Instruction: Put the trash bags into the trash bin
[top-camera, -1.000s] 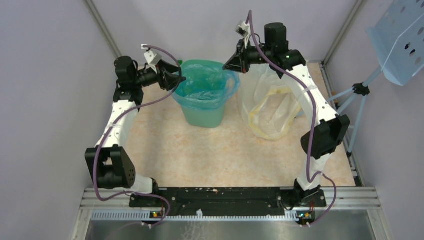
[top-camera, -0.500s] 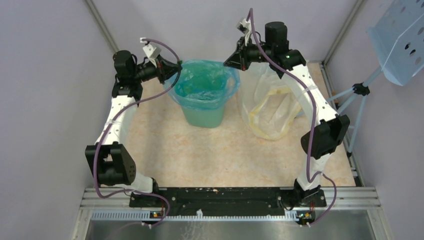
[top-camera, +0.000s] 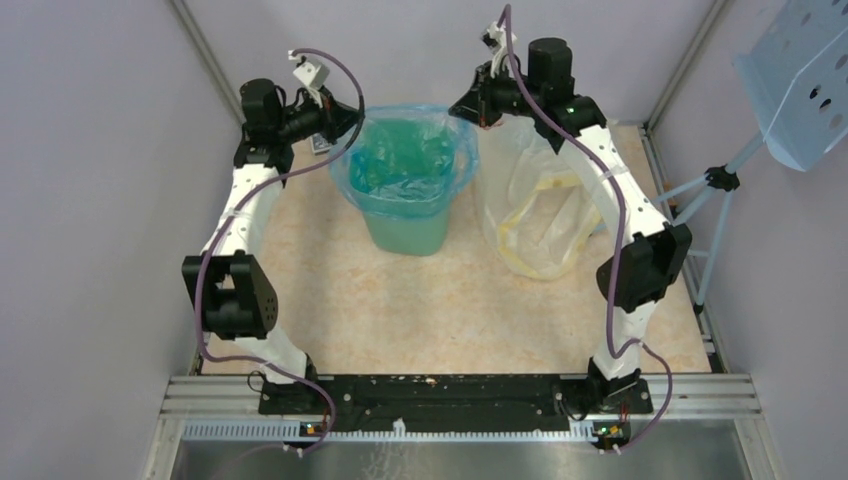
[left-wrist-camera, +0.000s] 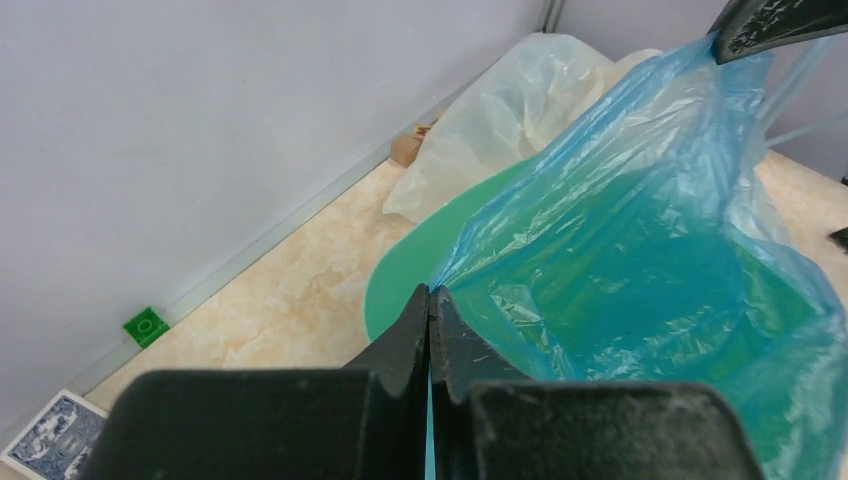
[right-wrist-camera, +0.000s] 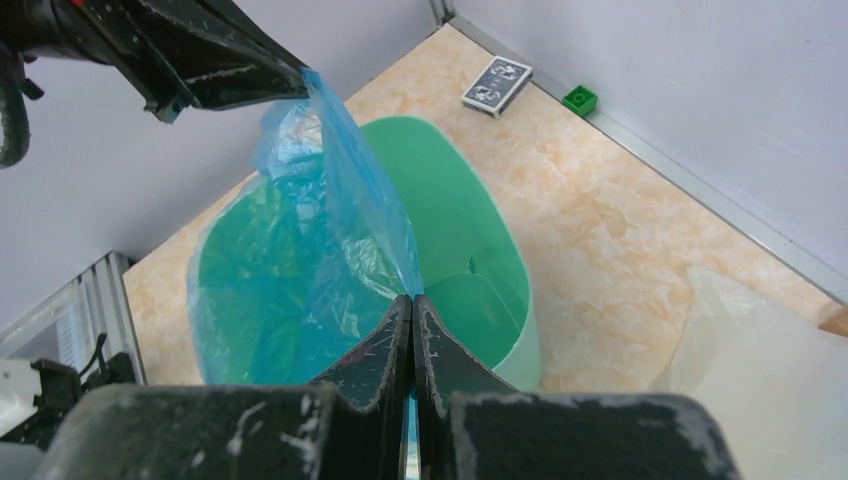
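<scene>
The blue trash bag (top-camera: 405, 165) sits inside the mint-green trash bin (top-camera: 405, 238) at the back of the table. Its mouth is stretched above the bin's rim between both grippers. My left gripper (top-camera: 352, 118) is shut on the bag's left edge, and the film is pinched at its tips (left-wrist-camera: 430, 292). On the right edge my right gripper (top-camera: 458, 108) is shut too, blue plastic running between its tips (right-wrist-camera: 412, 298). In the left wrist view the bag (left-wrist-camera: 640, 230) rises to the right gripper's finger at the top. The bin's inner wall (right-wrist-camera: 470, 230) shows bare at the back.
A large clear bag with yellow bands (top-camera: 545, 215) slumps just right of the bin. A card deck (right-wrist-camera: 497, 83) and a small green block (right-wrist-camera: 579, 99) lie by the back-left wall. A blue perforated panel on a stand (top-camera: 800, 80) stands off the table's right side.
My left gripper has shut on the bag's left edge and moved back, holding that edge above the rim. The right gripper has moved back, holding its edge.
</scene>
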